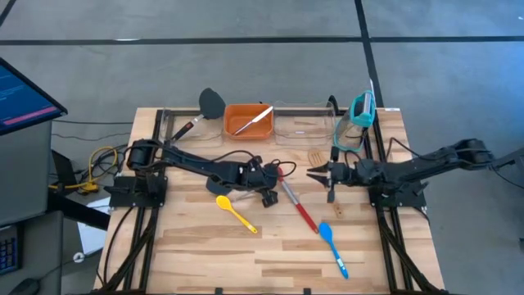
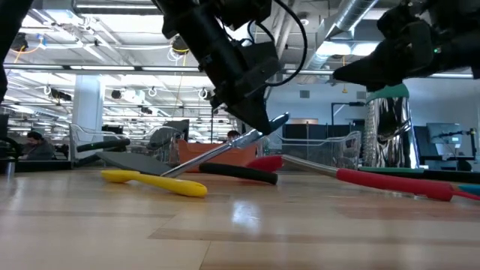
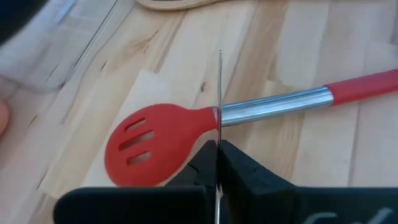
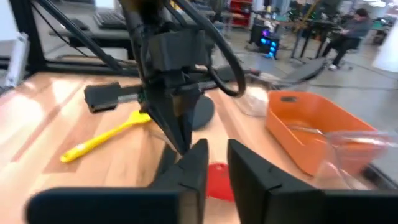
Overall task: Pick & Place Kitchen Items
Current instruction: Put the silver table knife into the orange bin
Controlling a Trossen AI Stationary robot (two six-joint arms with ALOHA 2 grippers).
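Observation:
My left gripper (image 1: 264,182) is at the table's middle, shut on a metal knife; a spatula with a grey blade (image 2: 127,160) lies on the wood. Just beyond its fingertips lies a red slotted spoon (image 3: 149,143) with a metal and red handle (image 1: 299,209). My right gripper (image 1: 312,172) hovers level, right of the spoon's head, pointing at the left gripper. Its fingers (image 4: 196,165) stand a little apart with nothing between them. A yellow spoon (image 1: 236,211) and a blue spoon (image 1: 332,244) lie flat nearer the front. My left gripper pinches the thin flat metal knife (image 2: 274,122) near its raised free end, between its two fingers. The fingers slant down from the table's left. In the left wrist view the knife shows edge-on as a thin line. The knife is tilted, one end low, the other end lifted.
An orange bin (image 1: 248,120) holding a utensil and clear bins (image 1: 307,124) stand along the far edge. A black spatula (image 1: 210,103) is left of them, a teal utensil (image 1: 362,111) at the right, and a wooden fork (image 1: 314,156) beside my right gripper. Bare wood lies near the front edge.

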